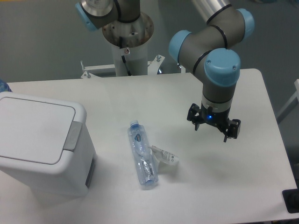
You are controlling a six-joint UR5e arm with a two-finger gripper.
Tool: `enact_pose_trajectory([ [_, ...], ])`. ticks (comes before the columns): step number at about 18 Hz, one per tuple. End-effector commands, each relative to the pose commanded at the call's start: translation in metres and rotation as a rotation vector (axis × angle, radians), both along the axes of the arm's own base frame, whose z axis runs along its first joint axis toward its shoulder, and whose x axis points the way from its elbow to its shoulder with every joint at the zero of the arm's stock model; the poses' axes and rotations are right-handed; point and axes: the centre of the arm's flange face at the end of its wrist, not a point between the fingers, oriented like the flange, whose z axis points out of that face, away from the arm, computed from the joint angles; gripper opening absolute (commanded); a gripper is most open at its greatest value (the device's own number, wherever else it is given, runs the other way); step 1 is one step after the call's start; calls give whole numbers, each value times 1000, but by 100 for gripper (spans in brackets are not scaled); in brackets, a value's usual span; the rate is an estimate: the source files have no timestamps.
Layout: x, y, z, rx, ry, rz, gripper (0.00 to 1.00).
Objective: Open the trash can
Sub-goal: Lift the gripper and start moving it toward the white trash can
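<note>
The trash can point(42, 149) is a large white boxy bin at the table's left front. Its flat white lid point(32, 128) lies shut. The grey push tab point(73, 136) sits on the lid's right edge. My gripper point(214, 125) hangs pointing down over the right half of the table, far to the right of the bin. Its jaws stand apart and hold nothing.
A clear plastic bottle point(142, 155) with a blue cap lies on its side between the bin and the gripper. A small crumpled white wrapper point(167, 158) lies right beside it. The arm's base column point(128, 44) stands at the back. A dark object point(292, 200) sits at the front right corner.
</note>
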Motion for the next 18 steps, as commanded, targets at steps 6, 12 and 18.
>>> enact_pose_trajectory([
  [6, -1, 1, 3, 3, 4, -5, 100],
  [12, 2, -4, -5, 14, -19, 46, 100],
  [18, 8, 4, -1, 62, -40, 170, 100],
])
